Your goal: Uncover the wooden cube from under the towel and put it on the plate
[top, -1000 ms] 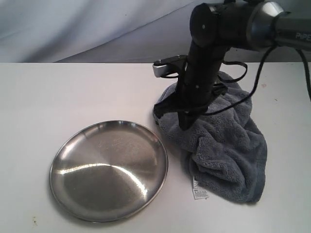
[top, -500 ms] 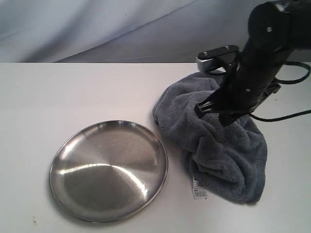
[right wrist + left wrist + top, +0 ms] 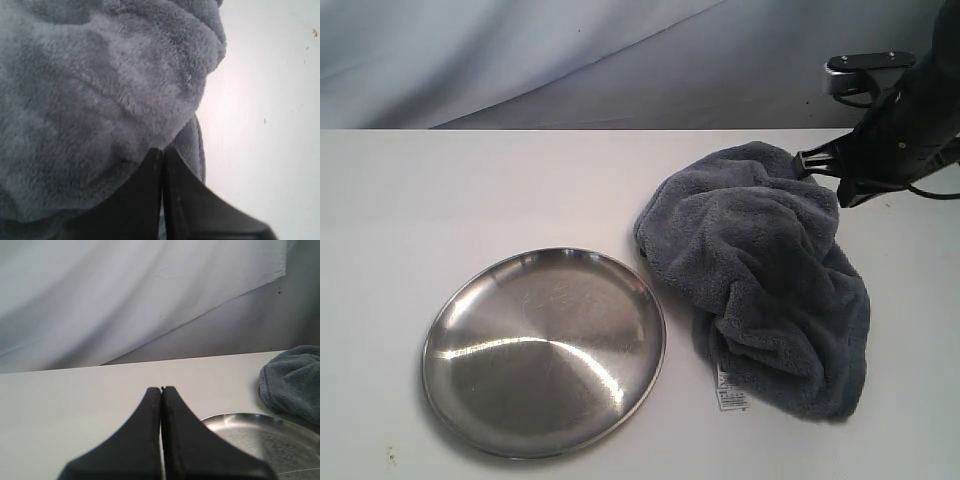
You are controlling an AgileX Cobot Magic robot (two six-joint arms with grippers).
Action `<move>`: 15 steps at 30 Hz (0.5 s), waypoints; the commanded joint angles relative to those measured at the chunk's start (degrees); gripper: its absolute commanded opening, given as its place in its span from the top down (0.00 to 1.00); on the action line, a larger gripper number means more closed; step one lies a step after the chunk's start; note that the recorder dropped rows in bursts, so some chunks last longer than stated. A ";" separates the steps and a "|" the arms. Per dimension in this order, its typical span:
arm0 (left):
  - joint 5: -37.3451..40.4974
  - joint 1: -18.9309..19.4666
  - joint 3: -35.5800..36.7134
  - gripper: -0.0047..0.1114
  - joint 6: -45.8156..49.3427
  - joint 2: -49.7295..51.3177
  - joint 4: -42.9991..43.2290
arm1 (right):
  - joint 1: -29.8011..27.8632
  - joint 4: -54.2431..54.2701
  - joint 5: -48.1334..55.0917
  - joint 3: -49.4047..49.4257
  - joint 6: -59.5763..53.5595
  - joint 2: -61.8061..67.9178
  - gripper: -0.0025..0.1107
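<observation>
The towel (image 3: 770,270) lies bunched in a dark grey-blue heap on the white table, right of the shiny steel plate (image 3: 545,350). The wooden cube is hidden. My right gripper (image 3: 847,196) hangs at the towel's far right edge, shut, with nothing between its fingers. In the right wrist view its tips (image 3: 162,150) sit just over the towel's (image 3: 100,90) border. My left gripper (image 3: 161,388) is shut and empty above bare table, with the plate (image 3: 270,440) and a corner of the towel (image 3: 295,380) off to one side. The exterior view does not show it.
A small white label (image 3: 730,392) sticks out from the towel's near edge. A pale draped backdrop (image 3: 520,60) rises behind the table. The right arm's cables (image 3: 935,190) hang by the right border.
My right arm has swung from over the towel's left side across to its far right edge, staying shut. Towel and plate have stayed in place.
</observation>
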 commanded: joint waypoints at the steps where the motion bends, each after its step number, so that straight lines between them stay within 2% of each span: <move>1: 0.06 -0.41 0.25 0.96 -0.14 -0.24 -0.10 | -0.42 0.54 0.49 -7.77 0.25 5.45 0.98; 7: 0.06 -0.41 0.25 0.96 -0.14 -0.24 -0.10 | 1.72 1.38 4.81 -19.60 0.38 12.93 0.98; 15: 0.06 -0.41 0.25 0.96 -0.14 -0.24 -0.10 | 9.13 1.76 6.06 -26.67 0.27 16.44 0.98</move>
